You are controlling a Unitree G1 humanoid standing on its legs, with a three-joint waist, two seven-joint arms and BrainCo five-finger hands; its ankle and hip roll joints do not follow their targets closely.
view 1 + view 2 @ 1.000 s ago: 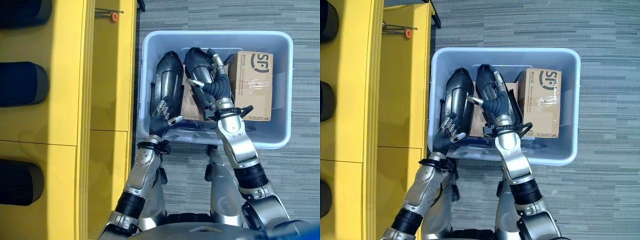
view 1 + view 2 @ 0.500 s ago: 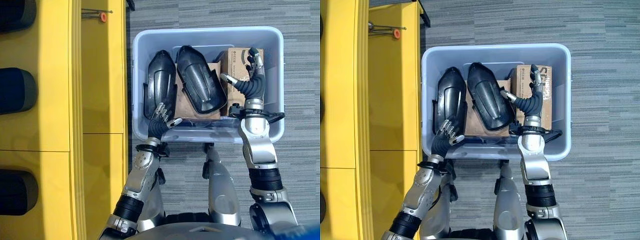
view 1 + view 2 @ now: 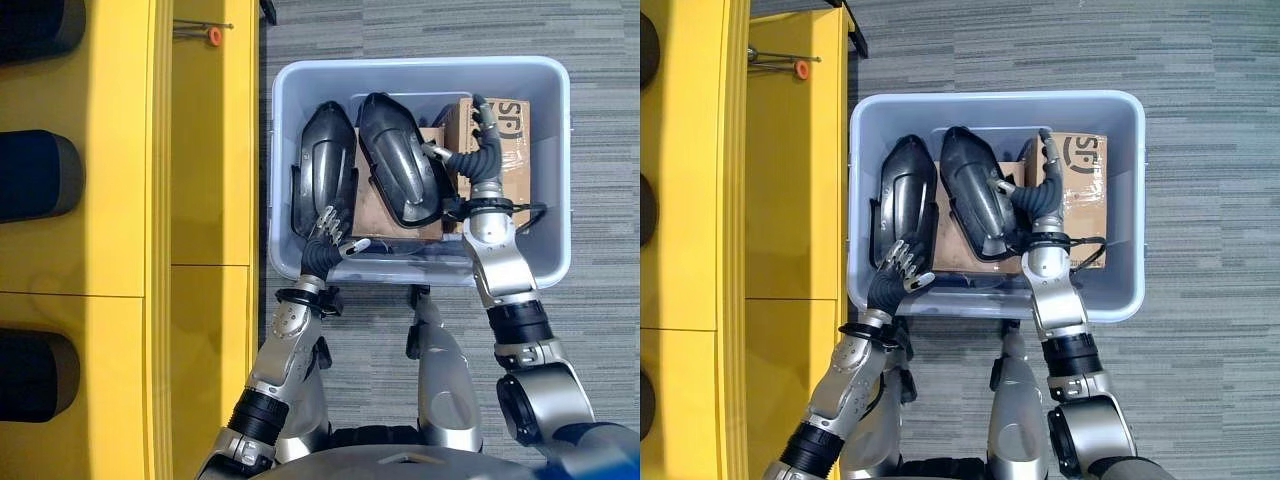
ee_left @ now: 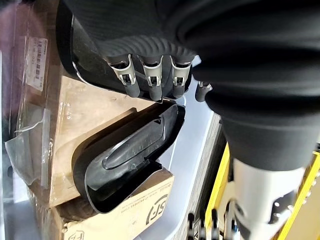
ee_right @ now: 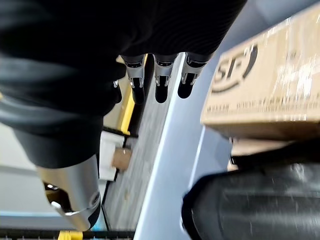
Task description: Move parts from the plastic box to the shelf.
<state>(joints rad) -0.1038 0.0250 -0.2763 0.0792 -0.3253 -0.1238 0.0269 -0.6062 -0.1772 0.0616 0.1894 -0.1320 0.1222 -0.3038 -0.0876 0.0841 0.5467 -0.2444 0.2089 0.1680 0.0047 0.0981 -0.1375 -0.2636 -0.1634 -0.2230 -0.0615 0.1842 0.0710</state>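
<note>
A pale blue plastic box (image 3: 553, 150) on the floor holds two black moulded parts: one (image 3: 326, 165) on the left, one (image 3: 398, 170) in the middle, resting on cardboard. A brown carton (image 3: 515, 150) lies at the right. My left hand (image 3: 326, 236) hovers open over the near end of the left part, its fingers (image 4: 152, 85) straight. My right hand (image 3: 474, 150) is open between the middle part (image 5: 260, 205) and the carton (image 5: 270, 80), fingers pointing to the far wall. The yellow shelf (image 3: 210, 150) stands left of the box.
Dark rounded parts (image 3: 35, 172) lie in the shelf's left bays. A small orange-tipped tool (image 3: 212, 34) rests at the shelf's far end. Grey carpet (image 3: 600, 350) surrounds the box to the right and behind.
My right hand left the middle part, swung right over the carton, then came back a little to the gap beside the part. The left hand stayed put. The camera shifted slightly.
</note>
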